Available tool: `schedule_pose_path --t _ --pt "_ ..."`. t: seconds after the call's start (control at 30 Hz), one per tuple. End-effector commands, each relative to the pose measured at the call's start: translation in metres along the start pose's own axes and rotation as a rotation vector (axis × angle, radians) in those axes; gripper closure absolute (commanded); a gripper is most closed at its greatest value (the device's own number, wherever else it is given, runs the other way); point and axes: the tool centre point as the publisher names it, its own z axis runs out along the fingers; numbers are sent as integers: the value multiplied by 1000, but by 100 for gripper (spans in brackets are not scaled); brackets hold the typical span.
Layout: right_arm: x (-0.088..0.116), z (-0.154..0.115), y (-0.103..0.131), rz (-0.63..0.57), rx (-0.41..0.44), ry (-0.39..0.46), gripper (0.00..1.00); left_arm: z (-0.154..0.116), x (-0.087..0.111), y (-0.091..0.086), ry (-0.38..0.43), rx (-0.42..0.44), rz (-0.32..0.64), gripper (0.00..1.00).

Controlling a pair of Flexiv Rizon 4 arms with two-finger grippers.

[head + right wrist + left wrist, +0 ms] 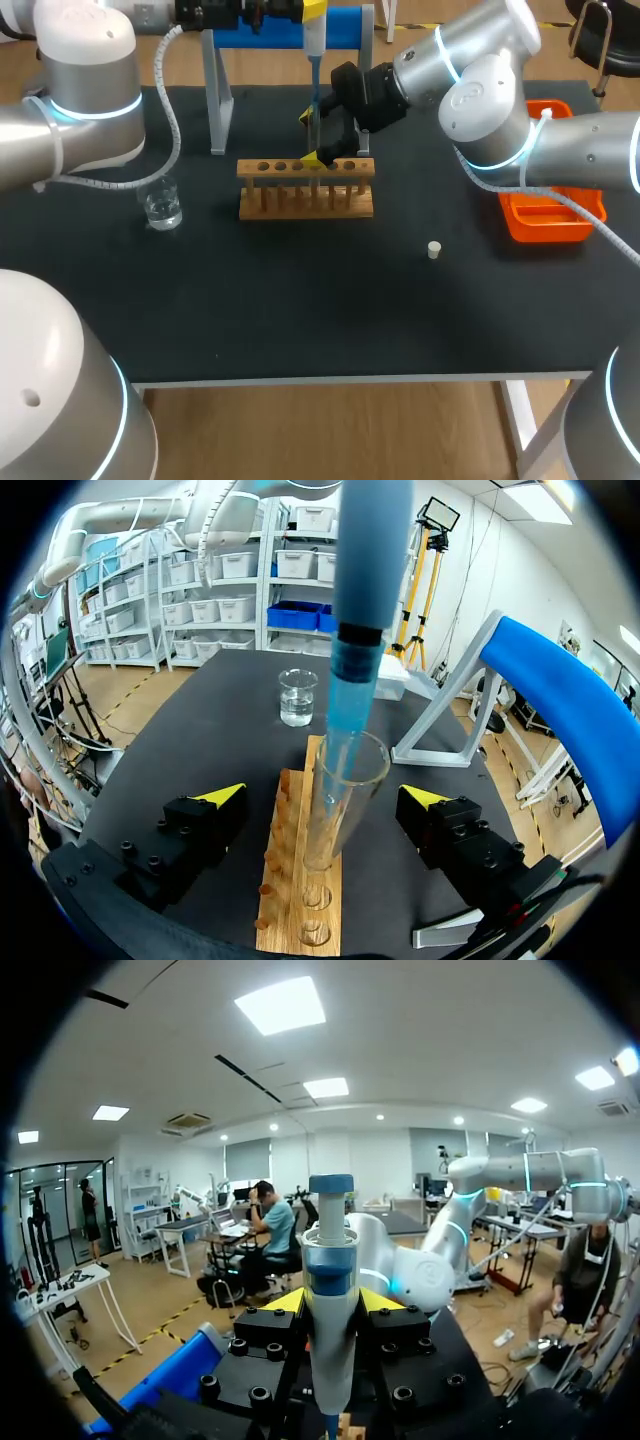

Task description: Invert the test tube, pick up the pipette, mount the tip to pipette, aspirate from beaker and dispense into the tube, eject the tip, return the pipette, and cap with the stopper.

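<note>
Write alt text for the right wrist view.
The blue tip of a pipette sits inside the mouth of a glass test tube standing in a wooden rack, between the open fingers of the right gripper. A beaker of clear liquid stands beyond the rack on the black table.

Surface in front of rack: open, only a stopper to the right. Above rack: blocked by pipette standing in tube, right gripper spread wide either side, not touching. Beaker left of rack; stand behind.
</note>
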Motion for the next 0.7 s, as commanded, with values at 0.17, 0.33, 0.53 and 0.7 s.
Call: schedule_pose_path --t 0.17,0.33,0.53,0.7 --pt "0 -1 0 0 3 0 0 3 -1 3 8 1 2 100" --pt "0 -1 0 0 3 0 0 4 0 5 11 -3 3 100" --pt "0 -1 0 0 3 0 0 5 0 7 9 -8 2 100" --pt "0 -1 0 0 3 0 0 4 0 9 1 -17 1 100"
